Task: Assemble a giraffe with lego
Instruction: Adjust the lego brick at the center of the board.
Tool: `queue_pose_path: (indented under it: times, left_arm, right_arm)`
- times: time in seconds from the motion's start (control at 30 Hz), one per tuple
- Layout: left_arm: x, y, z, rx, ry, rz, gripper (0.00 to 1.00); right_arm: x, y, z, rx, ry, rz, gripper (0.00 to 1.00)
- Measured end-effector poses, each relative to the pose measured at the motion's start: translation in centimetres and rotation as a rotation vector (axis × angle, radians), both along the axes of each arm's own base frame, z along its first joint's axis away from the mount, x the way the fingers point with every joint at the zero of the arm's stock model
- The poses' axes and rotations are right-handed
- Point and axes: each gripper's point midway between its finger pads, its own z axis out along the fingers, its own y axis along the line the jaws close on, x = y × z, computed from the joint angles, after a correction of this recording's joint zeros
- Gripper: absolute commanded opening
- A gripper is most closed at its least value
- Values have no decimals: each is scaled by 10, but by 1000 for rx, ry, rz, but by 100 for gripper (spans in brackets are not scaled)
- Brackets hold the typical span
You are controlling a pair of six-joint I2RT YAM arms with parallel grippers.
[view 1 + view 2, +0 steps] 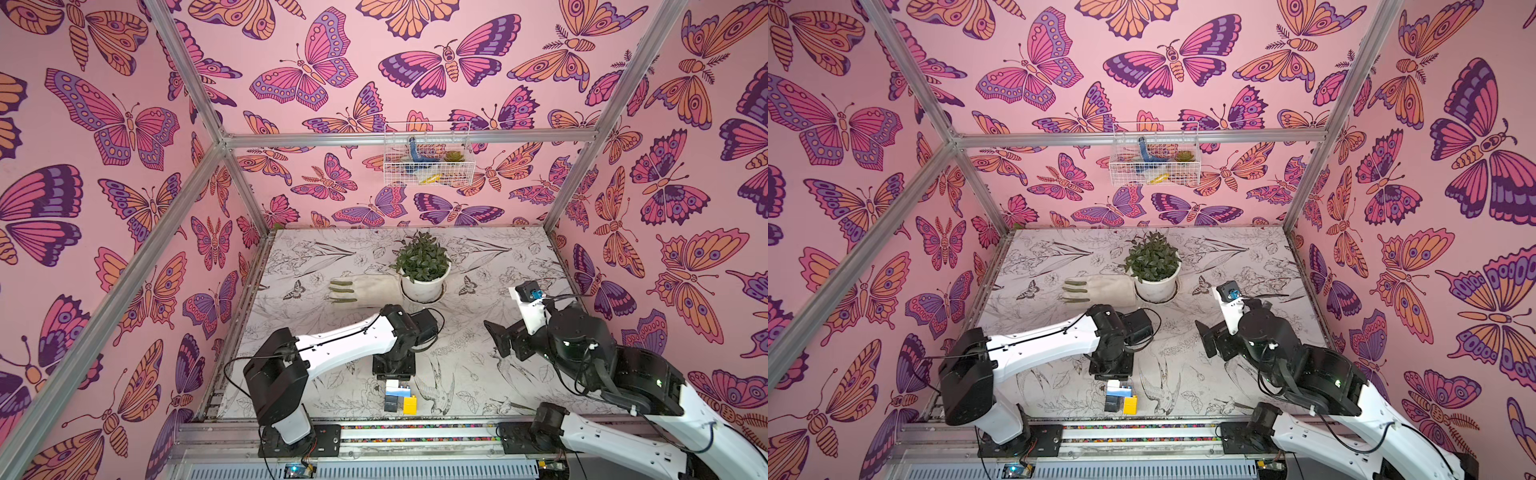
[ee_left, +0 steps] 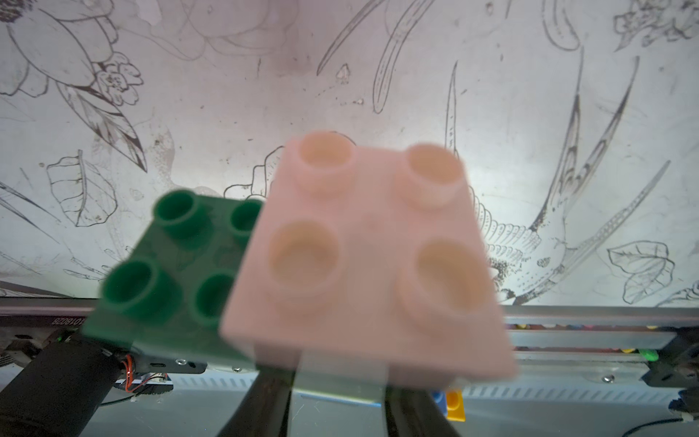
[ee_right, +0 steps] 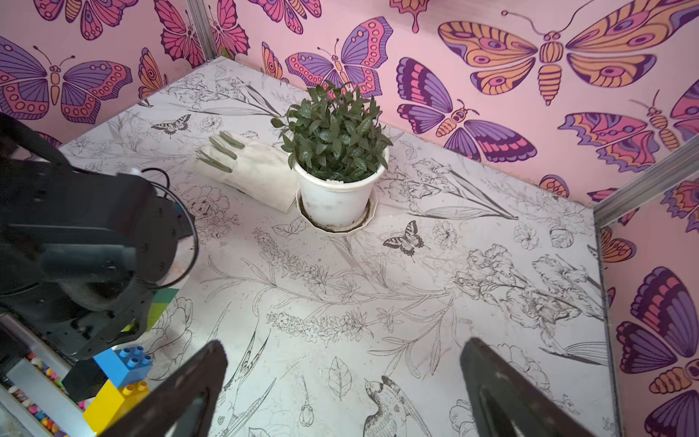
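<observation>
While left gripper (image 1: 394,375) seemingly grips giraffe (image 1: 398,395) by table (image 1: 519,374) edge — right gripper (image 3: 345,344) wide.

The left arm (image 1: 345,336) is stretching out low and bending down at the wrist, so the left gripper (image 1: 394,371) is pointing straight down over the giraffe (image 1: 399,392), with its jaws clamping narrowly on the figure's upper part. The right arm (image 1: 640,374) is hovering raised, to the right of the giraffe and beyond it. The right gripper (image 3: 340,397) is holding its fingers (image 3: 181,393) spread wide, gripping nothing.
</observation>
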Motion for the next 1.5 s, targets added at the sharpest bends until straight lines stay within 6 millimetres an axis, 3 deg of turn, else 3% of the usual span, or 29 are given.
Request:
queue_pose_path:
  times: [0.3, 0.5, 0.77, 0.97, 1.13, 1.3, 1.37, 1.5]
  left_arm:
    - [21, -36, -32, -19, 22, 19, 29]
    - [26, -43, -40, -33, 52, 38, 30]
    - [32, -47, -43, -55, 81, 50, 41]
    - [36, -49, -44, -69, 71, 43, 57]
    - [39, -52, -42, -79, 61, 42, 59]
    - [42, -55, -25, -114, 16, 54, 80]
    - [41, -54, -5, -145, -34, 59, 88]
    - [27, -50, 49, -223, -153, 36, 93]
  right_arm:
    - [-2, -12, 12, -20, -63, -3, 99]
    - [-1, -15, 14, -32, -78, -12, 99]
    - [-1, -22, 18, -29, -97, -37, 99]
    - [-1, -27, 21, -25, -112, -56, 99]
    - [0, -30, 22, -32, -121, -67, 99]
    - [0, -30, 22, -33, -120, -67, 99]
    - [0, -29, 21, -34, -118, -66, 99]
    - [3, -24, 17, -41, -101, -68, 99]
